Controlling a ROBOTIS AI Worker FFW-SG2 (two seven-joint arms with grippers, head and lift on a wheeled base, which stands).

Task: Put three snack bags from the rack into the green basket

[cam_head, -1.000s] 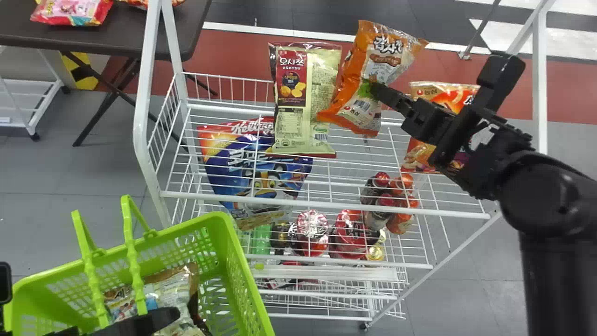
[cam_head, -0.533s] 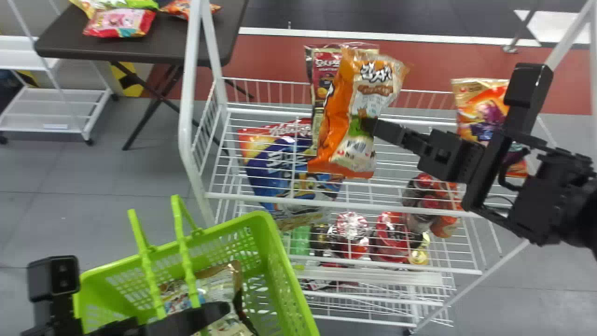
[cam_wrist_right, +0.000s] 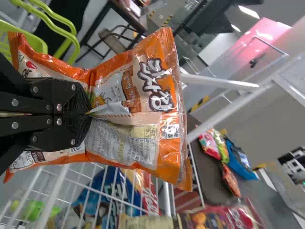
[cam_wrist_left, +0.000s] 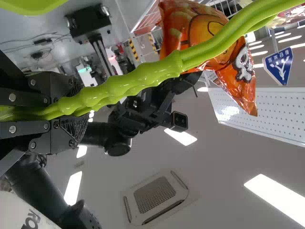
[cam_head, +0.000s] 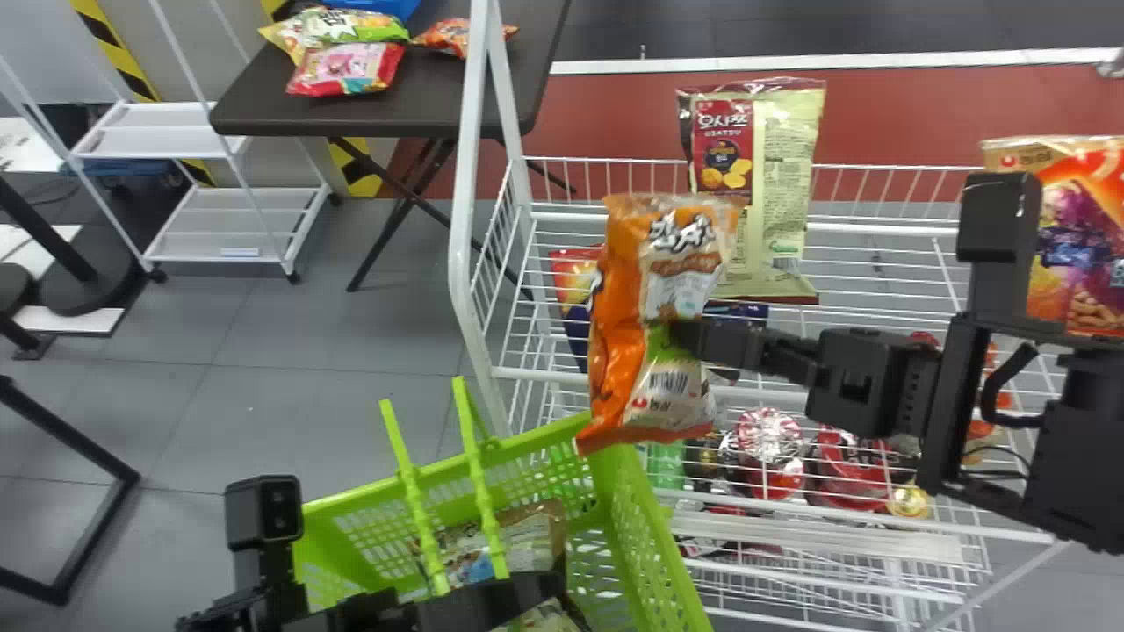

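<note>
- Right gripper (cam_head: 680, 336), closed, pinches the orange bag (cam_head: 619, 351) by the green basket (cam_head: 645, 527).
- Left gripper (cam_wrist_left: 78, 110) is shut around the handle (cam_wrist_left: 138, 81).
- Transfer step, likely; next, centre the bag inside, lower, release.

The orange bag (cam_head: 625, 351) has (clearly) neared the basket (cam_head: 648, 540).

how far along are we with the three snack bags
Done: at least one bag lies in the green basket; I can't tell whether there are more. In hand: the right gripper holds the orange bag, not yet in. Left: releasing that one inside, then perhaps another from the rack, where a cream-and-red bag stands.
</note>
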